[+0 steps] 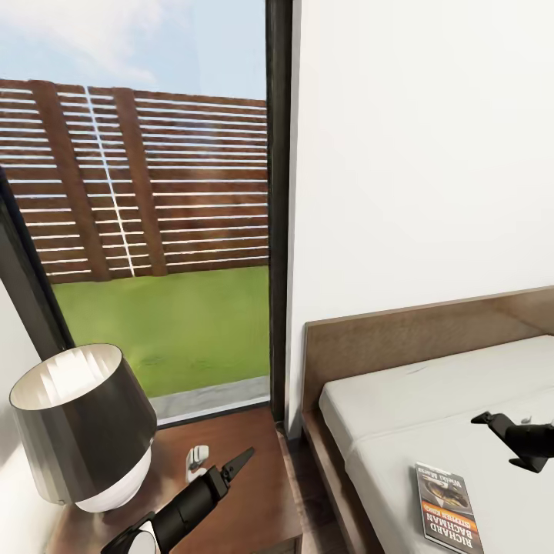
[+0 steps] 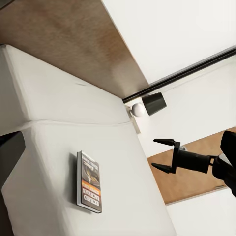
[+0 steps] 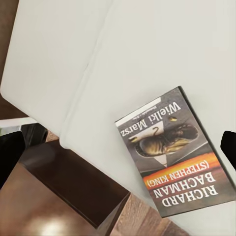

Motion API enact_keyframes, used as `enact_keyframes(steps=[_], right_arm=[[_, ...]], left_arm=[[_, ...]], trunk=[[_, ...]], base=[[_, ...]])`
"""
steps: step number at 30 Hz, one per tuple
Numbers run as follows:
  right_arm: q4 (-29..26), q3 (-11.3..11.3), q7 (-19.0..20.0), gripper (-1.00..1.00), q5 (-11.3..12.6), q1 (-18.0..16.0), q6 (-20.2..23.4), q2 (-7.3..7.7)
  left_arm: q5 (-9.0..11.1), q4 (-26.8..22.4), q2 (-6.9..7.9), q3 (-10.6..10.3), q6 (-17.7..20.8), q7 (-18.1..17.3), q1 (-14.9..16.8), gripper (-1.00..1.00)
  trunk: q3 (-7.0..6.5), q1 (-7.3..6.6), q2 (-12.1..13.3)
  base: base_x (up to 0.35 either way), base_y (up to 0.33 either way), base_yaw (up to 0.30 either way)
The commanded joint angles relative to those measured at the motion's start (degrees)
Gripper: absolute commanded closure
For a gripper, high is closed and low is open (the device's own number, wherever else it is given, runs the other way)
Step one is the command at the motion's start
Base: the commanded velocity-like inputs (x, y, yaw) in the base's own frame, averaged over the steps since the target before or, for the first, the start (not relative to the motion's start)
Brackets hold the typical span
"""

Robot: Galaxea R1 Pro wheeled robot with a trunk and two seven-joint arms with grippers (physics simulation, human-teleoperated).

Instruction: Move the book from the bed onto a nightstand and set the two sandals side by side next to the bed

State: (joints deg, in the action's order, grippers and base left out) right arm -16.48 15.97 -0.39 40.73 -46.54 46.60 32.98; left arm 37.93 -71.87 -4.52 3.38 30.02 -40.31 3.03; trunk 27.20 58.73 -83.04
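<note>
The bed (image 1: 431, 431) fills the lower right of the head view, its pale mattress framed by a low brown headboard (image 1: 400, 338). Left of it, at the lower left of the frame, stands the nightstand (image 1: 246, 492), carrying a dark-shaded lamp (image 1: 77, 423).

The book (image 1: 448, 517) lies flat on the mattress near the bed's left edge, at the bottom right of centre, cover up. It looks thin, light and fairly stiff for its size, though a paperback cover will flex if pinched at one corner. Lying flush on soft bedding, it offers little to get under, so the best hold is probably across a long edge, pressing slightly into the mattress, or after sliding it to overhang the bed's side. The glossy cover may be slippery.

The right gripper (image 1: 517, 448) hovers above the mattress at the right edge, fingers spread, holding nothing. The left gripper (image 1: 231, 467) hangs over the nightstand, empty, its fingers spread wide apart.
</note>
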Motion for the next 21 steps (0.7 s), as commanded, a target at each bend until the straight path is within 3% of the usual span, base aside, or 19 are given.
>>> enact_keyframes(steps=[1, 6, 18, 21], right_arm=[[0.02, 0.32, -0.04, -1.00, -0.08, -0.04, 0.26, -0.01], [0.14, 0.30, -0.04, -1.00, -0.06, -0.04, 0.25, -0.02], [0.21, 0.29, -0.05, -1.00, 0.03, -0.04, 0.24, -0.02], [0.22, 0.29, -0.05, -1.00, 0.07, -0.04, 0.24, -0.02]], left_arm=[[0.28, -0.01, -0.05, 0.12, 0.45, -0.11, 0.02, -1.00], [0.29, -0.03, -0.02, 0.11, 0.48, -0.12, 0.02, -1.00], [0.31, -0.11, 0.01, 0.07, 0.56, -0.12, 0.01, -1.00], [0.35, -0.11, -0.02, 0.06, 0.56, -0.12, 0.00, -1.00]], trunk=[[0.06, 0.00, -0.04], [0.06, 0.00, -0.04], [2.22, 2.63, -4.85], [2.22, 2.63, -4.85]], base=[[0.000, 0.000, 0.000], [0.000, 0.000, 0.000], [0.000, 0.000, 0.000], [0.000, 0.000, 0.000]])
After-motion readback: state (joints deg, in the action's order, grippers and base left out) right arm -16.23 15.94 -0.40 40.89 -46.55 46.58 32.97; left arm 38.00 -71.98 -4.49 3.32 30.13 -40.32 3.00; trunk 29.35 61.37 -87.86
